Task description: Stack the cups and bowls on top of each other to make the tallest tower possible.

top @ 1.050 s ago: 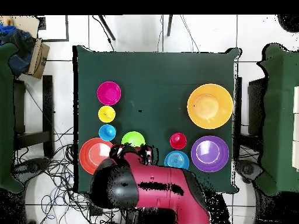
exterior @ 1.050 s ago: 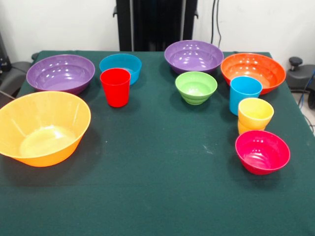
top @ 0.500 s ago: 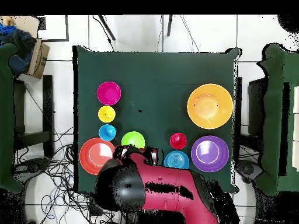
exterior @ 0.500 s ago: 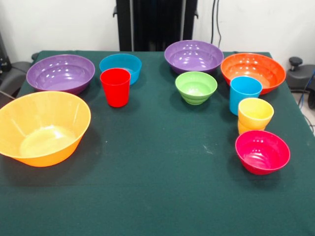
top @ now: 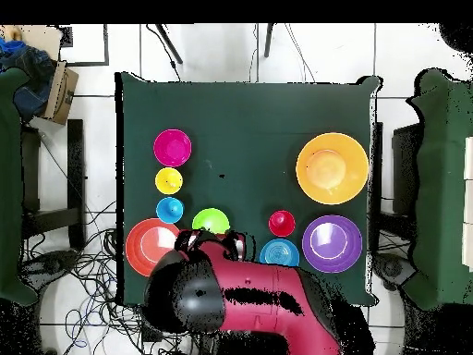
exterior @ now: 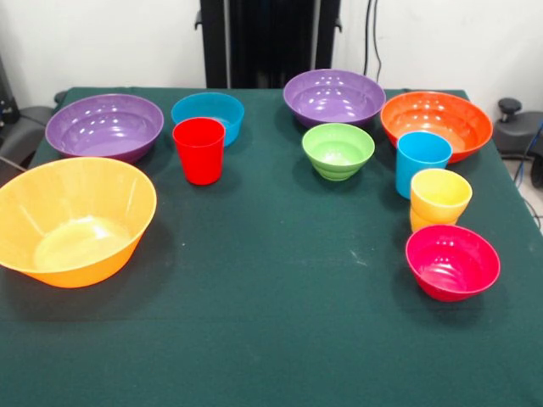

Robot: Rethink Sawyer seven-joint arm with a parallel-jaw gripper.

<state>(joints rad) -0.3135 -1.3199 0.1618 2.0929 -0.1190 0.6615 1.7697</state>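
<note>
Nothing on the green surface has shifted since the earlier frames; only the red arm, seen from overhead, has swung slightly back towards the left, and it covers the second purple bowl there. Whether its fingers are open or closed cannot be told, and nothing is seen in its hold. In the front view, all the glossy ware stands upright and unstacked, save one pair. A large yellow-orange bowl sits near left, with a wide purple bowl behind it. A small blue bowl stands far centre-left, the red cup just in front of it. Another purple bowl sits far centre-right, the ribbed light green bowl just before it. At far right is the orange bowl, the sky blue cup overlapping its near rim. Nearer stands the yellow cup, nested in an orange one, then the magenta bowl nearest.
</note>
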